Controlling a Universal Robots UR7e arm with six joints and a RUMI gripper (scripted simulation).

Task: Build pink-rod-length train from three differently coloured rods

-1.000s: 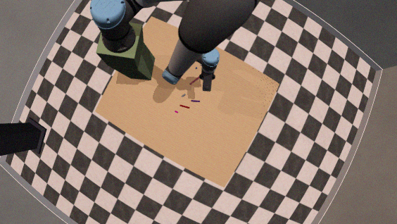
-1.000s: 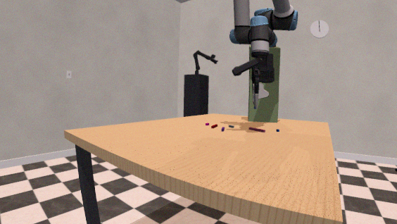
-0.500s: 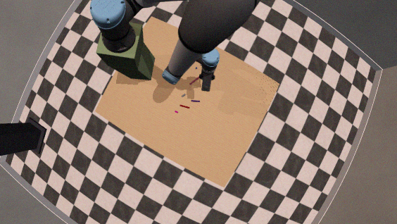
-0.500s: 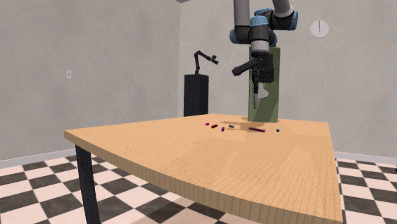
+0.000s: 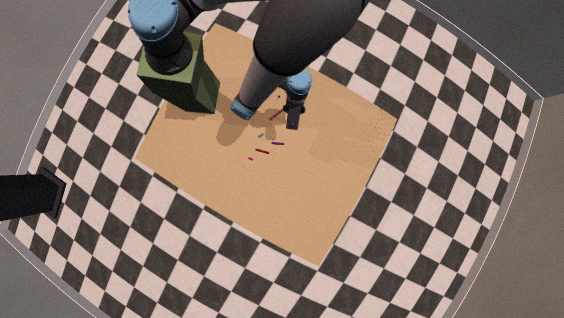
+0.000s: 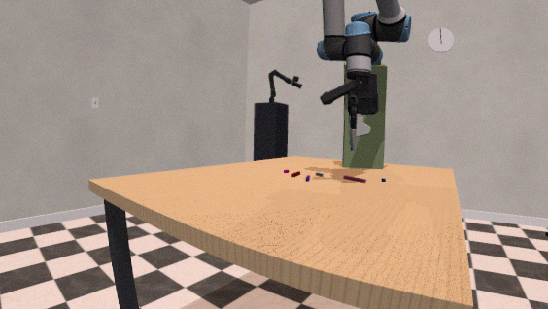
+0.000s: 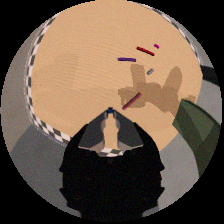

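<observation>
- My gripper (image 5: 295, 107) (image 6: 352, 147) (image 7: 110, 110) is nearly closed, jaws apart only by what looks like a tiny blue rod (image 7: 110, 109), held above the worktop (image 5: 260, 200) (image 6: 272, 214) (image 7: 75, 45).
- Pink rod (image 5: 273, 117) (image 6: 355, 179) (image 7: 132, 101) lies flat, nearer the pedestal-side edge than the opposite one. Purple rod (image 5: 277, 143) (image 6: 307, 178) (image 7: 126, 59), magenta rod (image 5: 250, 159) (image 6: 286, 171) (image 7: 156, 46) also flat, apart.
- Rods probably light, stiff, not fragile; short ones could tip or skid. Grip across the sides mid-length, keep end faces free.
- Wrist view shows blue between fingertips; top view hides it.
- Top and exterior show a loose blue rod (image 5: 279, 96) (image 6: 383, 180); wrist view doesn't.
</observation>
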